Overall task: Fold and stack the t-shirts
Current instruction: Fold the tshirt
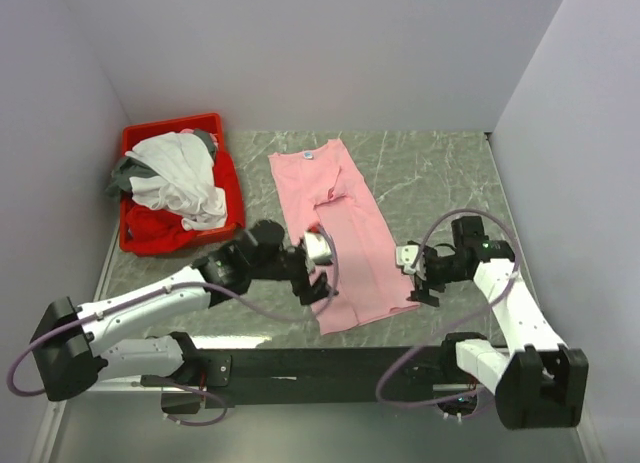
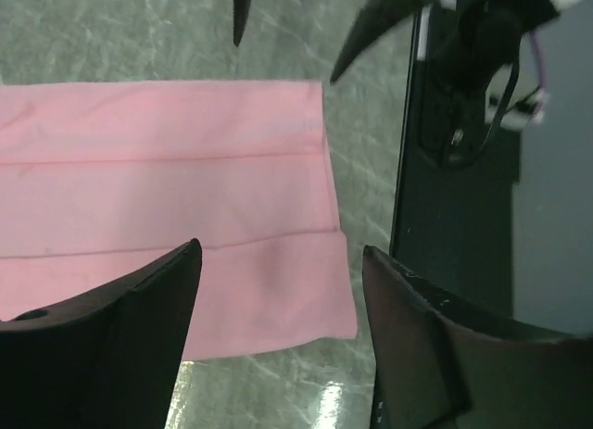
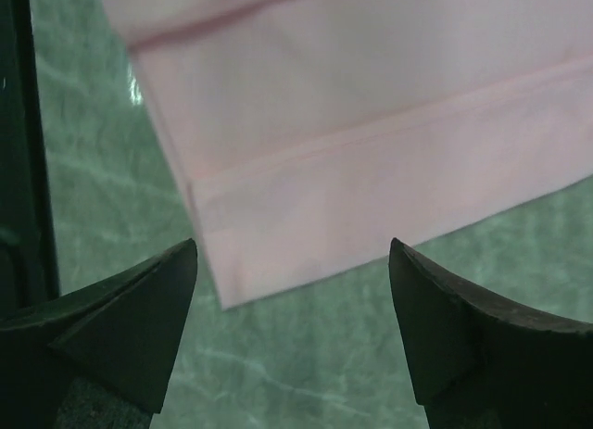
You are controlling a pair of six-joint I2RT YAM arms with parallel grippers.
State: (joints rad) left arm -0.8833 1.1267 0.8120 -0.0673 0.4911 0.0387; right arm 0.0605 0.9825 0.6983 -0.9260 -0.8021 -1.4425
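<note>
1 pink t-shirt (image 1: 338, 233) between 2 wide-open, empty end effectors (image 1: 320, 271) (image 1: 415, 276); 1 red bin (image 1: 175, 124)

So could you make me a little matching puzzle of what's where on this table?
Things:
1. light pink cotton t-shirt
2. rigid red plastic bin
3. left gripper
4. right gripper

Places and states:
A. open, at the shirt's near right corner
B. far left, holding heaped clothes
C. spread on the grey marbled table
D. open, at the shirt's near left edge

Pairs: 1-C, 2-B, 3-D, 4-A
</note>
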